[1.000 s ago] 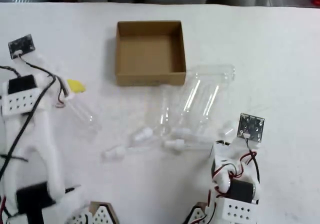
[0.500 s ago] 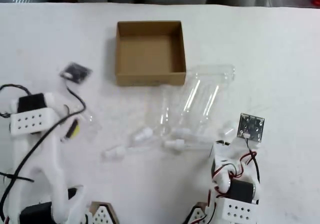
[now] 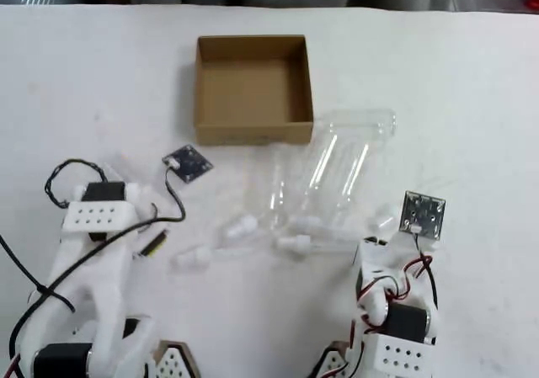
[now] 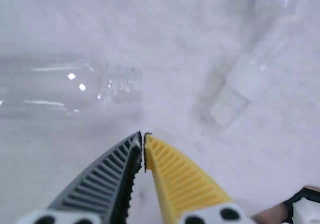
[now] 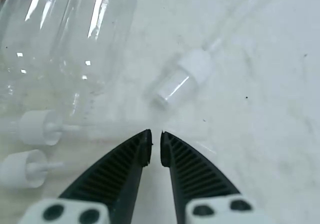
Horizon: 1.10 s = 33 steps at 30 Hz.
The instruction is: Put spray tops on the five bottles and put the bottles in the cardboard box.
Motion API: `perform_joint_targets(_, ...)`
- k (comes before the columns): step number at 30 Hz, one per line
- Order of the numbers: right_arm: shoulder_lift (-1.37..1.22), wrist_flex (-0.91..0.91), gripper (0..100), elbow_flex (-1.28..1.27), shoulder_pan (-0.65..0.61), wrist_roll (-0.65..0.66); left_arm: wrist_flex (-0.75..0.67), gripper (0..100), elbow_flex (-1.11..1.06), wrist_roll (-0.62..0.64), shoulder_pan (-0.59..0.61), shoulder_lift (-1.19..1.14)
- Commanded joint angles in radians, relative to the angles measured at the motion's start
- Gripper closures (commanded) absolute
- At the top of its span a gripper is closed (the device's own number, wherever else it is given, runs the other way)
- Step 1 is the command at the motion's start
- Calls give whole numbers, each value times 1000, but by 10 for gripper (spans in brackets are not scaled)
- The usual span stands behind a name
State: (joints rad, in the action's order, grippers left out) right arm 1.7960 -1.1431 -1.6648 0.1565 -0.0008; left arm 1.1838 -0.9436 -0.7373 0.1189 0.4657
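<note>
Nearest to us, the left gripper [image 4: 144,135] has its grey and yellow fingers pressed together at the tips, with nothing between them. Just beyond it, the left wrist view shows a clear bottle [image 4: 60,89] lying on the white table [image 4: 165,44], and near it a white spray top [image 4: 232,92]. Both are blurred, and the edges of the bottle are hard to follow. From above, this gripper is mostly covered by its own arm [image 3: 93,252].

The right gripper [image 5: 155,136] is nearly closed, with a thin gap, and it holds nothing. Its wrist view makes plain a spray top with tube [image 5: 181,78] just ahead and two more tops [image 5: 35,126] to one side. In the high view the tips of the fingers show a little to the left of a small board [image 3: 422,214].

Farther away, the clear bottles [image 3: 337,163] lie side by side, close to the box, but we cannot count them with certainty.

Farthest stands the cardboard box [image 3: 253,132], open at the top, and inside we see its bare brown floor.
</note>
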Motion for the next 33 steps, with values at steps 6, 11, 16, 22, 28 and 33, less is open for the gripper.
perform_joint_targets(6,8,-4,978,5,8,0,-66,976,17,75,-19,18)
perform_joint_targets(11,8,-4,978,5,8,0,-51,976,129,94,-13,-174)
perform_joint_targets(16,8,-4,978,5,8,0,-15,976,255,91,-12,-407)
perform_joint_targets(22,8,-4,978,5,8,0,-15,976,400,100,-12,-536)
perform_joint_targets(28,8,-4,978,5,8,0,-54,976,496,129,-19,-545)
perform_joint_targets(33,8,-4,978,5,8,0,-170,973,519,278,-30,-547)
